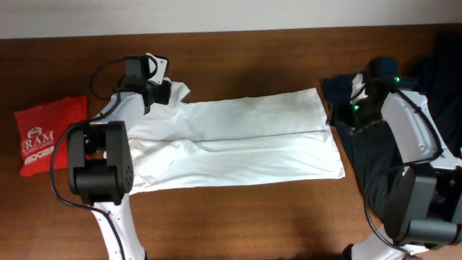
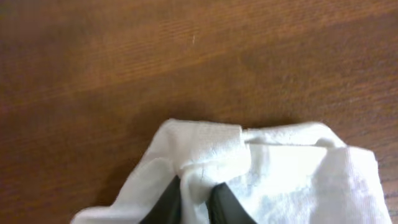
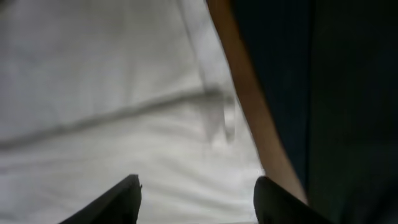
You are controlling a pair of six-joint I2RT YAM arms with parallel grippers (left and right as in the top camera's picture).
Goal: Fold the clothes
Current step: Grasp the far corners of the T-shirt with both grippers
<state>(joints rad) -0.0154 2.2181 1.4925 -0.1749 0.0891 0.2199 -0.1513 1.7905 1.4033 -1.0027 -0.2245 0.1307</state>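
Closest to the overhead lens is the left arm [image 1: 101,162], its black joint block hanging over the 8 o'clock end of the cloth. At 9 o'clock from it a small red bag [image 1: 49,136] with white print lies on the brown wooden table [image 1: 238,217], apart from everything else.

Up at 11 o'clock, the left gripper [image 2: 196,204] is clamped on the white T-shirt [image 1: 245,141]. In the left wrist view its two dark fingers [image 2: 166,205] stand close together with a bunched, hemmed fold of white cloth pinched between them and spilling over their tips.

The T-shirt fills the middle of the table as a long band running from 9 to 3 o'clock. It is plain white on the side that shows, with no print visible. One straight edge or crease runs along its length near the middle. The 9 o'clock end is rumpled and partly hidden under the left arm, and the 3 o'clock end lies flat and squared off.

At that end the right gripper [image 3: 199,199] sits over the cloth with its fingers spread wide apart and nothing between them. Its camera looks down on white fabric crossed by the same crease. A thin strip of table separates the T-shirt from the dark garments [image 1: 361,155] heaped at 3 o'clock, and the right arm [image 1: 415,137] reaches across them.
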